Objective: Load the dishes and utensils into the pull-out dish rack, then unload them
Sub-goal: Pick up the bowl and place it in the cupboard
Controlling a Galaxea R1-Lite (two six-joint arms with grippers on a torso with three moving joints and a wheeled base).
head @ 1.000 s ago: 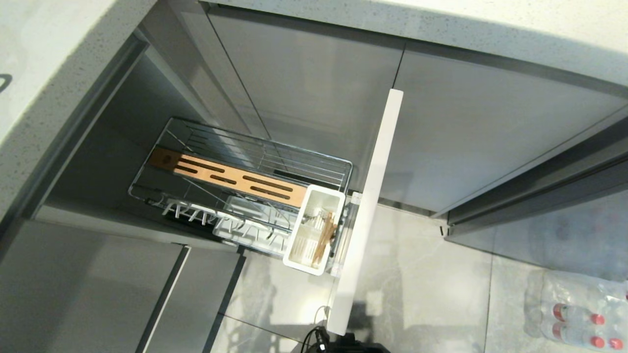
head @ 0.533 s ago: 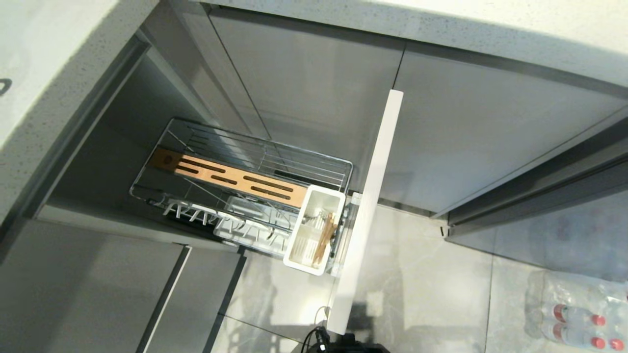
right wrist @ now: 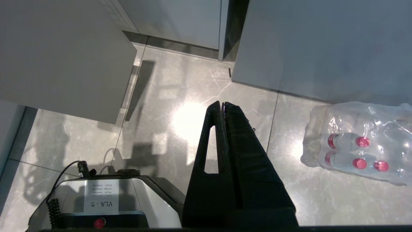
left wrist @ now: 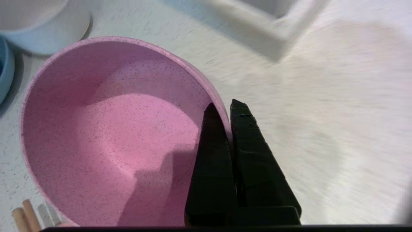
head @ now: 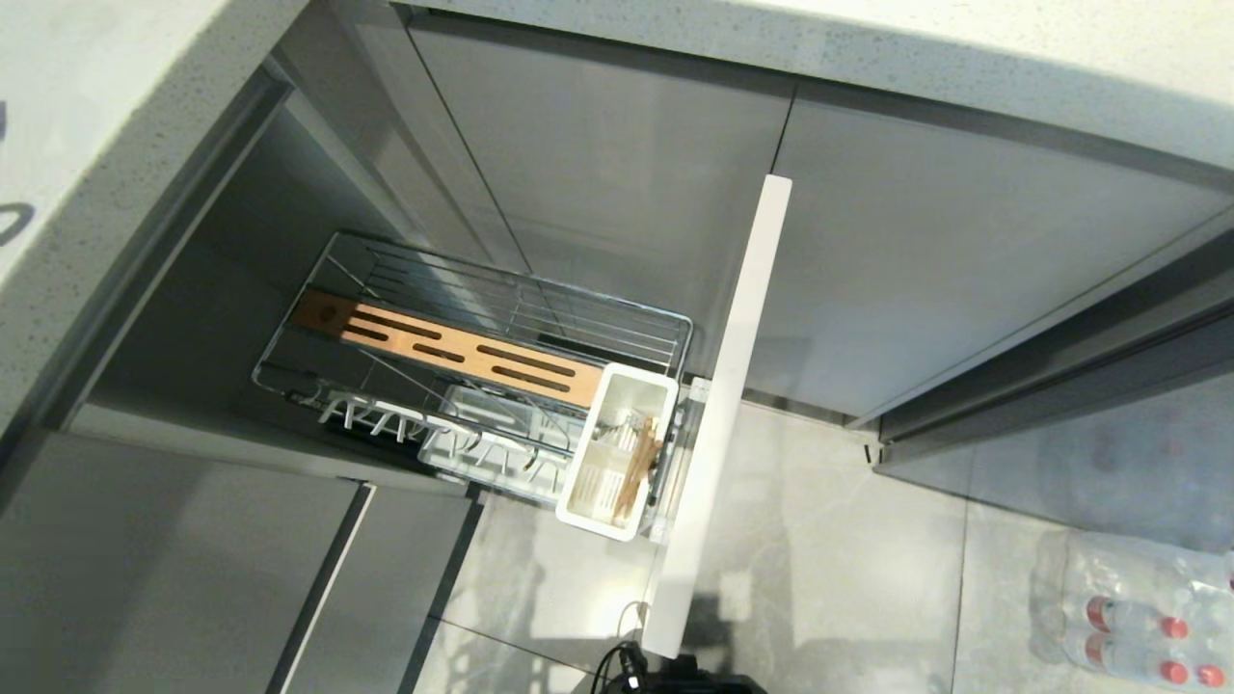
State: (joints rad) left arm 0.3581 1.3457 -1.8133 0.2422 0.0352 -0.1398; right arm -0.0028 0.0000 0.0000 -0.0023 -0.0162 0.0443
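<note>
Left gripper point(left wrist: 227, 108) fingers clenched on small round matte pink bowl's point(left wrist: 109, 132) rim, for lifting; right gripper point(right wrist: 222, 104) clenched, idle.

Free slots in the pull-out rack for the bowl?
Bare: the white pronged plate tray and the chrome wire basket behind the slotted wooden strip. Crowded: the white rectangular utensil cup, holding wooden chopsticks. Left end effector grips the matte pink bowl's rim.

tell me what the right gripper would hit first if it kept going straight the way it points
Probably the grey tiled floor: the right gripper, shut and empty, points down at bare tile. Nothing shows in between, though depth is hard to judge.
</note>
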